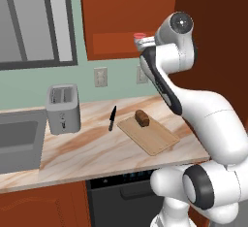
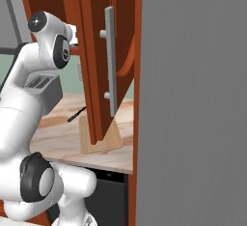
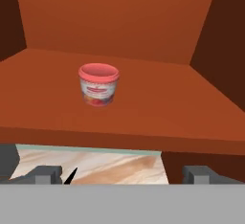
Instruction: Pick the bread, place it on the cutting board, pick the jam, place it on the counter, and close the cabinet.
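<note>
The bread (image 1: pixel 142 118) sat on the board (image 1: pixel 150 135). The jam (image 3: pixel 98 84) stood mid-shelf in the cabinet (image 3: pixel 119 22), and the claw (image 3: pixel 122 174) faced it, spread wide and empty, short of the shelf's front edge. Best advance straight, fingers either side, then squeeze.

One jam (image 3: pixel 98 84) (on cabinet shelf), one bread (image 1: pixel 142 118), one cutting board (image 1: pixel 149 134), one knife (image 1: pixel 112 118), one toaster (image 1: pixel 63 108), one sink (image 1: pixel 17 143), two wall outlets (image 1: pixel 100 77).
</note>
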